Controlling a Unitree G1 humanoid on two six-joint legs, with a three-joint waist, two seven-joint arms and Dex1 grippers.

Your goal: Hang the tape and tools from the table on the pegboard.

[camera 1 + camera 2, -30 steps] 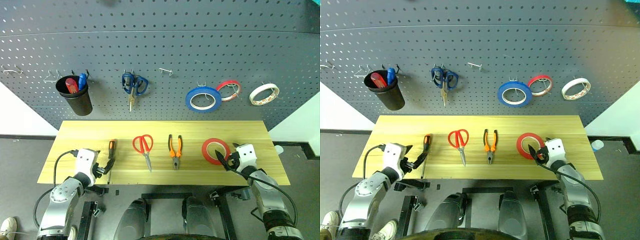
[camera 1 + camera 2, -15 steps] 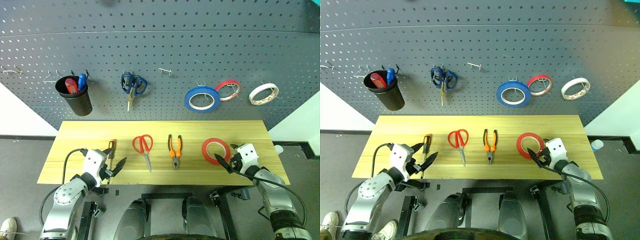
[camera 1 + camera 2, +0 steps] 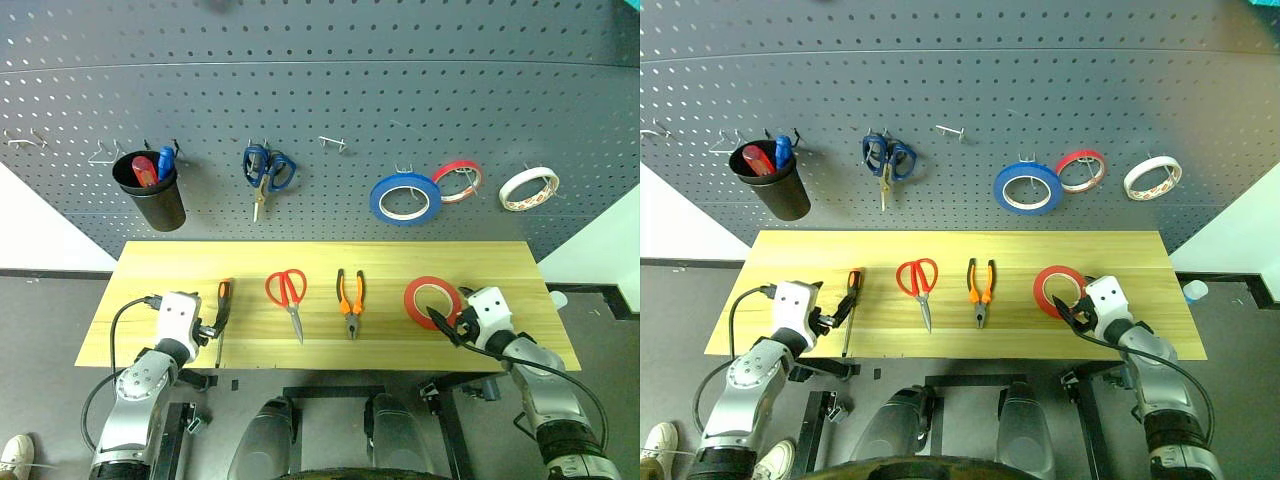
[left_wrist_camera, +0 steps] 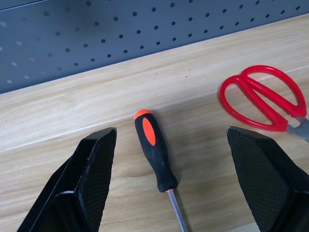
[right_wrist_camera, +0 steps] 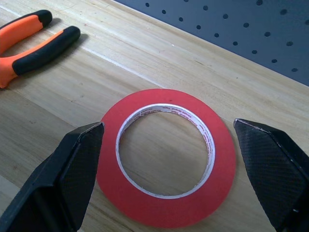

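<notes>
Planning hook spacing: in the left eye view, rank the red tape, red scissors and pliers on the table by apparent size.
1. Red scissors, longest.
2. Pliers, slightly shorter.
3. Red tape, smallest span, though widest.

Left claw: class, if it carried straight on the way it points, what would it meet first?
Probably the screwdriver handle, lying on the table between the open left claw fingers; depth is uncertain.

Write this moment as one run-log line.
left hand: open, astride screwdriver | right hand: open, astride tape | scissors, pliers: on table
</notes>
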